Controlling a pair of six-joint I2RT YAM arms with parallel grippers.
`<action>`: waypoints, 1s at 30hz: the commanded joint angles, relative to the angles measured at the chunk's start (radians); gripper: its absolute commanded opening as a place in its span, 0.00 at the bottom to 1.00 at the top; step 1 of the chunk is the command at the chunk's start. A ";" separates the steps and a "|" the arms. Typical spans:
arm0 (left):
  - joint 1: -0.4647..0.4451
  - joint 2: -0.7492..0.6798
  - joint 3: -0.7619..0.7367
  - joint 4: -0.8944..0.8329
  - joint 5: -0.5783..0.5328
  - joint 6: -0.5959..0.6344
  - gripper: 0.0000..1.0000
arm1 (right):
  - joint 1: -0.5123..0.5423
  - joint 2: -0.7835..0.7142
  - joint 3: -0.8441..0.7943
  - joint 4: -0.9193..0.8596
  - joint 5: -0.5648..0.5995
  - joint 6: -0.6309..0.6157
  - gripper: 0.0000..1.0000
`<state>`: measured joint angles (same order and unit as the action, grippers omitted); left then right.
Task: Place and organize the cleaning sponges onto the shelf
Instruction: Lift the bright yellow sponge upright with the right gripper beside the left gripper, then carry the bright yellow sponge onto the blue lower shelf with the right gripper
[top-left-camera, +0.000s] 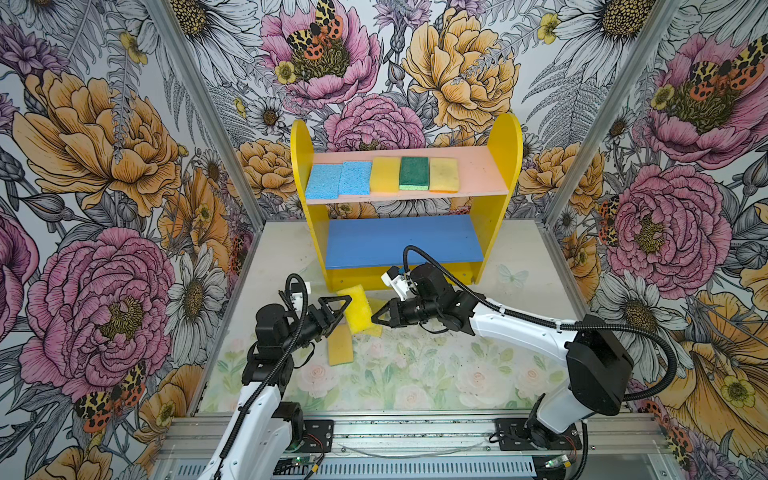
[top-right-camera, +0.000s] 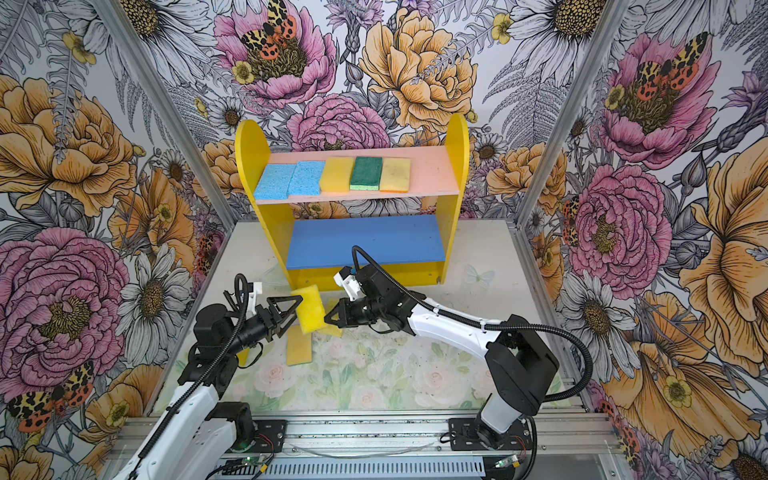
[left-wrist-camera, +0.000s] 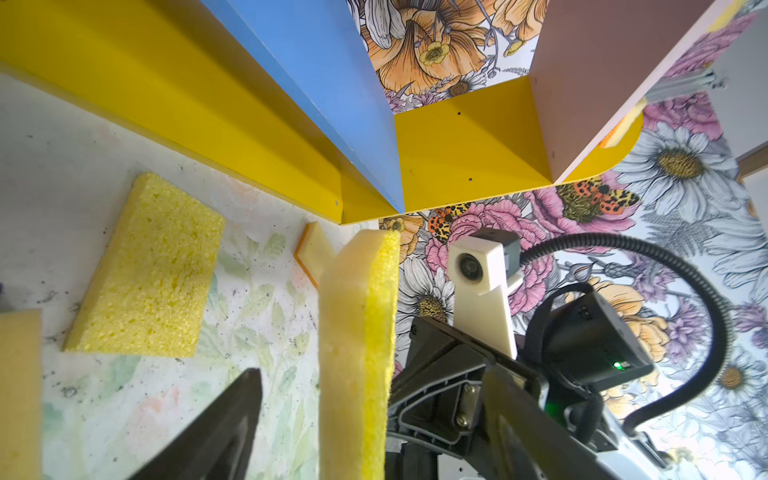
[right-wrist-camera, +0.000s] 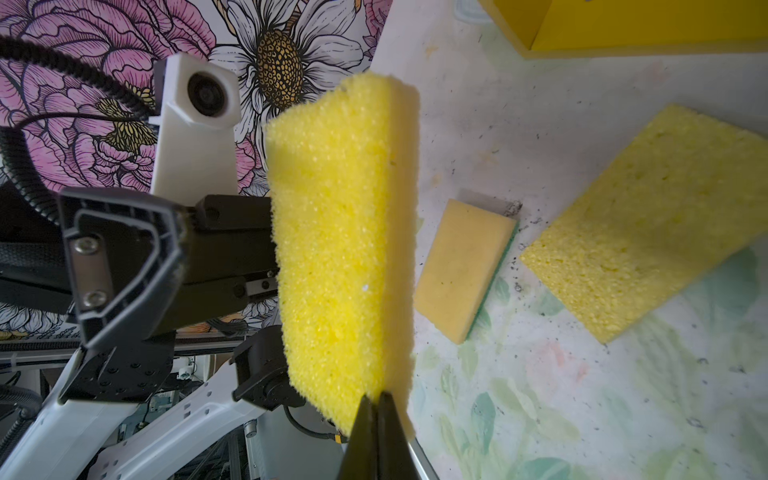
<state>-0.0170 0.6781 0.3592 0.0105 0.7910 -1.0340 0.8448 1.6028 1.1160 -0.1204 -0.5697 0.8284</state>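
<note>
Two grippers meet at one upright yellow sponge, held above the table just before the shelf: the right gripper is clenched on its edge, the left gripper released, jaws spread to either side. Beneath lie a tan sponge and a flat yellow sponge; a row of five sponges lines the pink upper board, in both top views left to right: two blue, yellow, green, tan.

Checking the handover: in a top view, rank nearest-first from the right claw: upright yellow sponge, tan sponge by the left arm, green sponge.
1. upright yellow sponge: pinched in right claw
2. tan sponge: on table, leftward
3. green sponge: upper board
</note>
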 joint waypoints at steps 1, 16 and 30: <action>0.024 -0.047 0.054 -0.117 0.006 0.086 0.99 | -0.013 -0.006 0.039 0.034 0.062 0.025 0.00; 0.074 -0.144 0.260 -0.664 -0.370 0.356 0.99 | -0.086 0.173 0.264 0.031 0.224 0.060 0.00; 0.072 -0.130 0.400 -0.802 -0.550 0.502 0.99 | -0.085 0.457 0.579 0.033 0.322 0.053 0.00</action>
<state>0.0502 0.5625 0.7555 -0.7456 0.3115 -0.5835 0.7578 2.0224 1.6321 -0.1074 -0.2749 0.8822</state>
